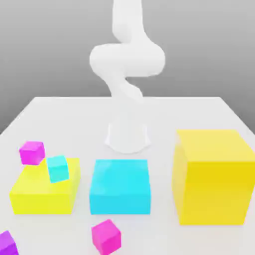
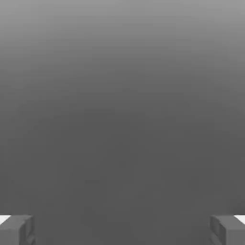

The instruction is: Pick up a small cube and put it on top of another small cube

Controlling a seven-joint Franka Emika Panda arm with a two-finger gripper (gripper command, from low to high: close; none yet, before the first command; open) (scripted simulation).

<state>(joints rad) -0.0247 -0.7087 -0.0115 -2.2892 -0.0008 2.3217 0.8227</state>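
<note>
Several small cubes lie at the front of the white table (image 1: pixel 199 112). A small magenta cube (image 1: pixel 32 152) leans at the back corner of a flat yellow block (image 1: pixel 42 191). A small cyan cube (image 1: pixel 58 168) sits tilted on that block. Another magenta cube (image 1: pixel 106 236) lies near the front edge, and a purple cube (image 1: pixel 6 244) is at the front corner on the exterior view's left. The white arm (image 1: pixel 127 64) rises from its base and leaves the picture at the top. In the hand view my gripper (image 2: pixel 122 229) is open, its fingers (image 2: pixel 16 228) far apart with only grey background between them.
A mid-sized cyan block (image 1: pixel 120 186) stands in front of the arm's base (image 1: pixel 128 135). A tall yellow block (image 1: pixel 213 174) stands on the exterior view's right. Bare table lies behind the blocks on both sides of the base.
</note>
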